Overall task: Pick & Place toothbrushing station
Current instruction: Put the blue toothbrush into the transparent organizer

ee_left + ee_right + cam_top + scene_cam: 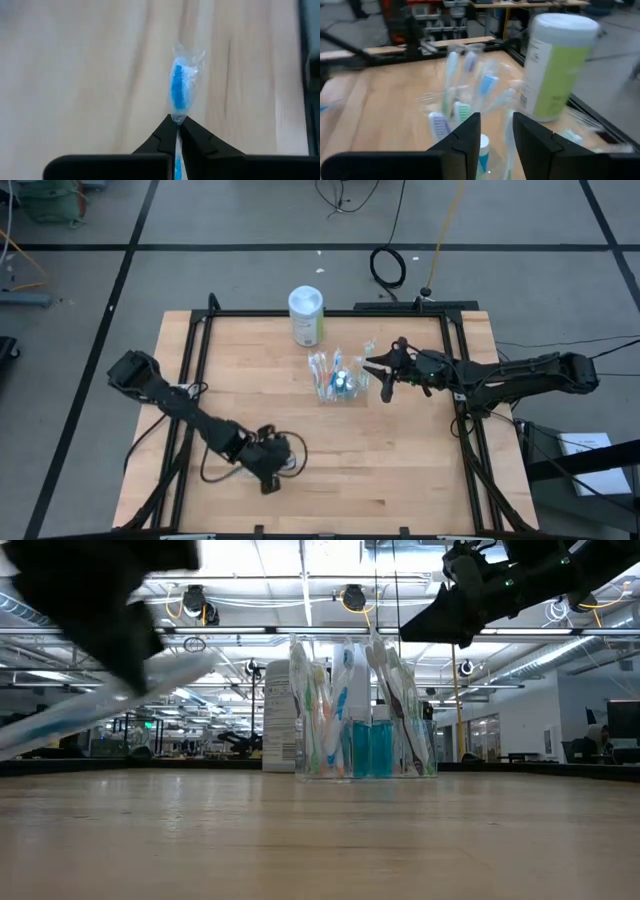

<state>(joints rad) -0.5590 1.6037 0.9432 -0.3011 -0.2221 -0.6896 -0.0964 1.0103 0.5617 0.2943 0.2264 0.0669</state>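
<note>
Your wooden table (pixel 400 470) is pale butcher-block with straight grain, edged by a black metal frame. Take the clear cup (pixel 340 385) as your landmark: it stands on the far half of the table, near the middle, a small transparent plastic holder packed with slim toothbrushes (pixel 345 690) in blue, green and white, their heads in clear wrappers, and teal toothpaste tubes (pixel 370 748) upright at its base.

Just beside the cup, on its far-left side, you have a taller cylindrical canister (pixel 306 315) with a white lid and a green label; the two stand close, and whether they touch cannot be told.

Your right gripper (pixel 378 373) hangs just to the right of the cup, above the brush tops. Its dark fingers (pixel 465 135) stand partly apart, with a visible gap between them, and grip nothing; wrapped brush heads sit just ahead of them.

Your left gripper (pixel 272 477) is well away from the cup, toward the near-left of the table, low over the wood. Its fingers (pixel 165 135) are pinched together on a single blue toothbrush (pixel 179 87), whose bristle head, sealed in crinkled clear plastic, sticks out past the tips.
</note>
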